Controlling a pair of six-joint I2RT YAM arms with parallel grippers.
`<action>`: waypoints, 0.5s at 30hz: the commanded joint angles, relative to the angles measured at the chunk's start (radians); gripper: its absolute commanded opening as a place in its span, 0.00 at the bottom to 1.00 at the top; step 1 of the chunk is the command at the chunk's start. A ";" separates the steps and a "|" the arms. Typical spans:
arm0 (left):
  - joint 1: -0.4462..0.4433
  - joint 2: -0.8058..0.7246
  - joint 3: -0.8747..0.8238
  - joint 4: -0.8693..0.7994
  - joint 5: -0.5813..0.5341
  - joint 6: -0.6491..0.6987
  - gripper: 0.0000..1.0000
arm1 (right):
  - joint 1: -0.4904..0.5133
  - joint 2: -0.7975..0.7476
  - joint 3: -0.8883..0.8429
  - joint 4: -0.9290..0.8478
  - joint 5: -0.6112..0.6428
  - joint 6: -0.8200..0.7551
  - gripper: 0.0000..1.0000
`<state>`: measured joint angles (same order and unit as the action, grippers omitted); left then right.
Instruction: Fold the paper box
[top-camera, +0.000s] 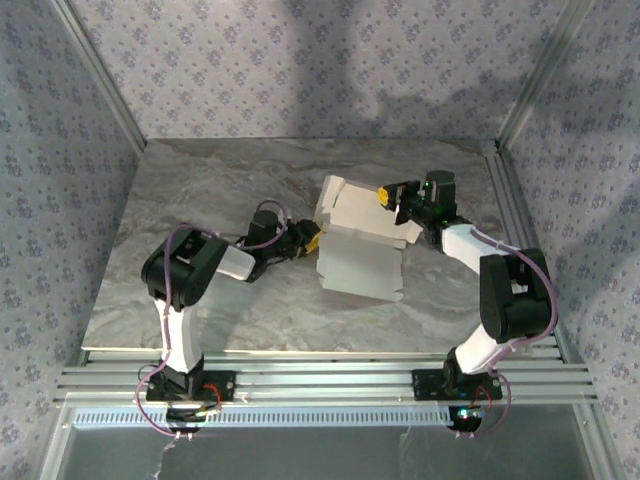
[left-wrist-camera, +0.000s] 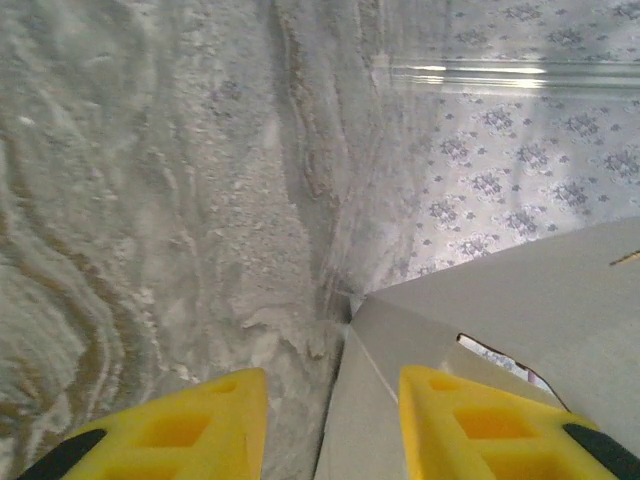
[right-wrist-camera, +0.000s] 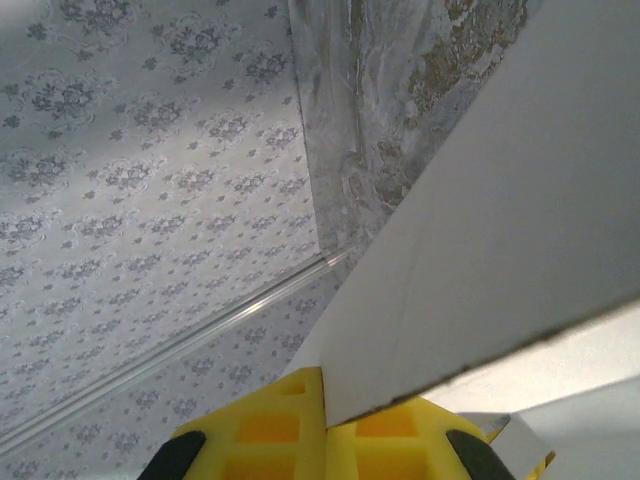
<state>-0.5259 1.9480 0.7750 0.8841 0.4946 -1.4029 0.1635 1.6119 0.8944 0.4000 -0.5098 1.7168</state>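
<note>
Left gripper (left-wrist-camera: 330, 430): jaws spread. One of its yellow fingers (left-wrist-camera: 185, 425) stood over the bare table (left-wrist-camera: 130, 200) and the other over a white panel. A creased edge of the paper box (left-wrist-camera: 520, 300) ran into the gap; contact could not be determined.

Right gripper (right-wrist-camera: 325, 425): jaws pressed together, pinching a thin white panel of the paper box edge-on.

In the overhead view the paper box lay partly unfolded, just right of the table's centre, with flaps raised along its far side. The left gripper sat at the box's 9 o'clock, tips just beside its edge. The right gripper held the box near its 1 o'clock corner. A patterned wall (top-camera: 300, 60) closed off the table at 12 o'clock.
</note>
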 joint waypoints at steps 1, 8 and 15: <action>-0.013 -0.037 0.009 0.018 -0.038 0.043 0.40 | 0.014 -0.014 -0.013 -0.058 -0.010 -0.006 0.00; -0.018 -0.262 -0.096 -0.295 -0.171 0.097 0.42 | 0.003 -0.014 0.005 -0.099 -0.010 -0.039 0.00; -0.011 -0.335 0.072 -0.742 -0.115 0.472 0.33 | 0.011 0.006 0.029 -0.116 -0.026 -0.063 0.00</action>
<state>-0.5434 1.6005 0.7883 0.3557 0.3649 -1.1145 0.1654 1.6119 0.8955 0.3164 -0.5159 1.6787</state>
